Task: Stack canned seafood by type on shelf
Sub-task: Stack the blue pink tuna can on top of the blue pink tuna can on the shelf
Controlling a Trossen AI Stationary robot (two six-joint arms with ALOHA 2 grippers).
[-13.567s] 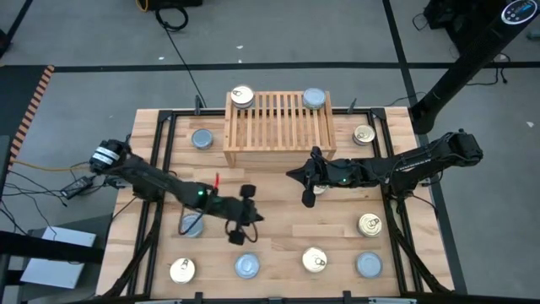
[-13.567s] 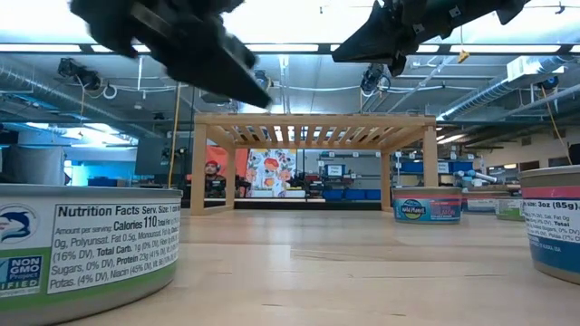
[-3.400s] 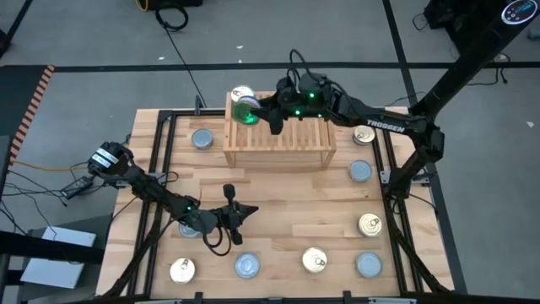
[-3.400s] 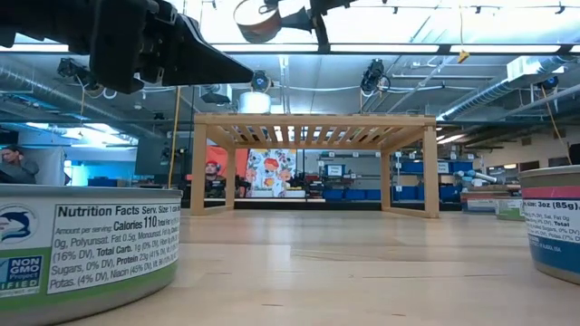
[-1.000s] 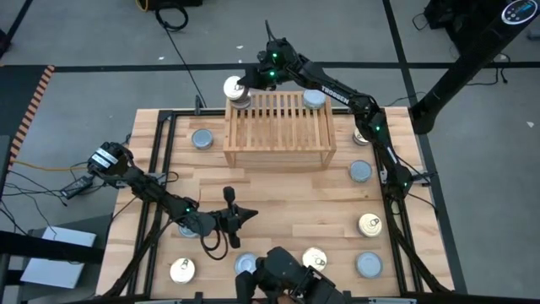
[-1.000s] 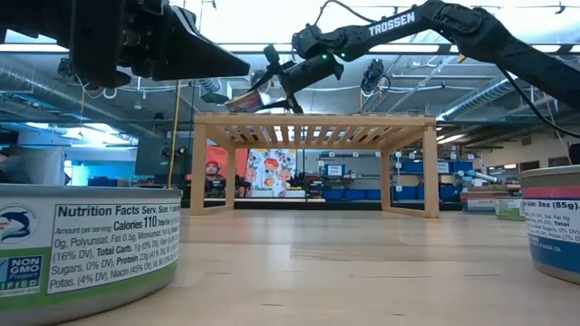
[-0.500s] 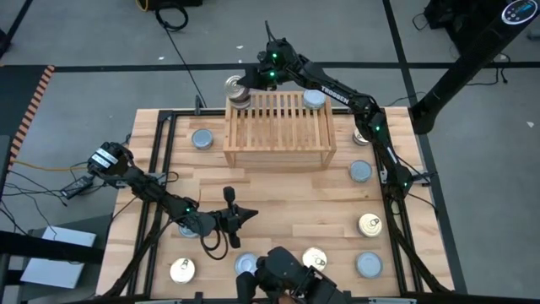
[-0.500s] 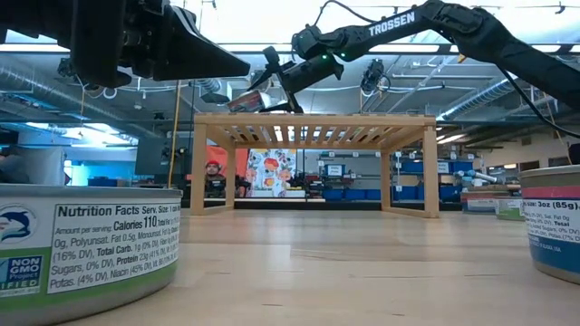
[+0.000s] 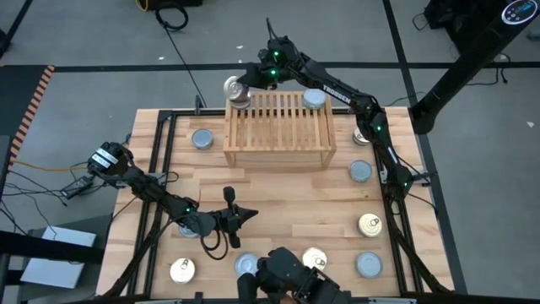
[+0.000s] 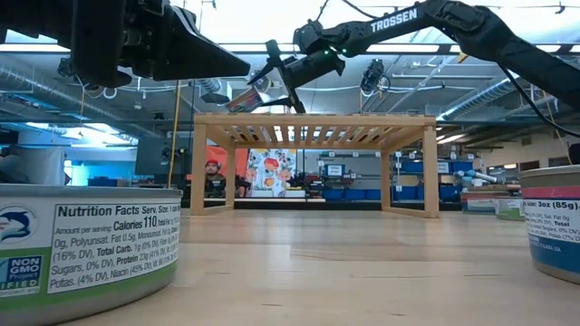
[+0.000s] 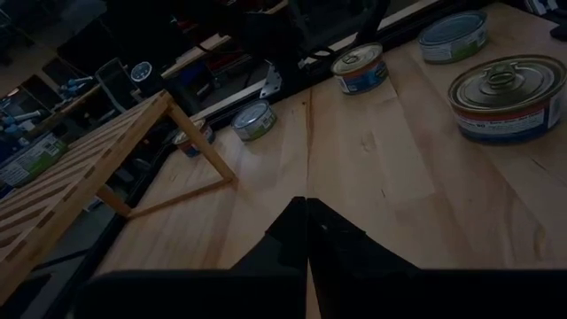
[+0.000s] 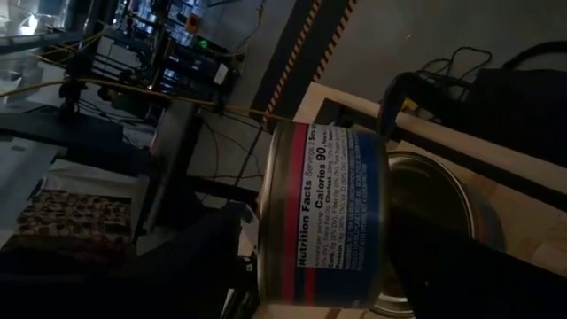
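The shelf [image 9: 278, 127] stands at the table's far side. At its far left corner one tin [image 9: 233, 85] lies tilted on another tin [image 9: 240, 100]. My right gripper [image 9: 246, 82] reaches there from the far side, open, a finger on either side of the upper tin [image 12: 323, 213]. The lower tin's top [image 12: 434, 199] shows beside it. A silver-topped tin [image 9: 314, 98] sits at the shelf's far right corner. My left gripper [image 9: 253, 214] hovers shut over the table's middle with nothing in it [image 11: 306, 213]. My right gripper has its fingers [image 10: 283, 77] beside the upper tin's labelled wall [image 12: 310, 266], coming level from the far side. I cannot tell whether they touch the wall. The tin [image 10: 243, 98] leans tilted above the shelf top.
Loose tins lie around the table: silver [image 9: 202, 138], gold [image 9: 364, 135], silver [image 9: 360, 171], gold [image 9: 369, 224], silver [image 9: 369, 264], gold [image 9: 315, 259], silver [image 9: 245, 264], gold [image 9: 182, 270], silver. A dark rounded shape [image 9: 291, 283] juts over the near edge. Bare planks lie in front of the shelf.
My right gripper has opened wider around the upper tin at the shelf's far left corner. The tin stays there, tilted on the lower one. Only my right arm has moved far.
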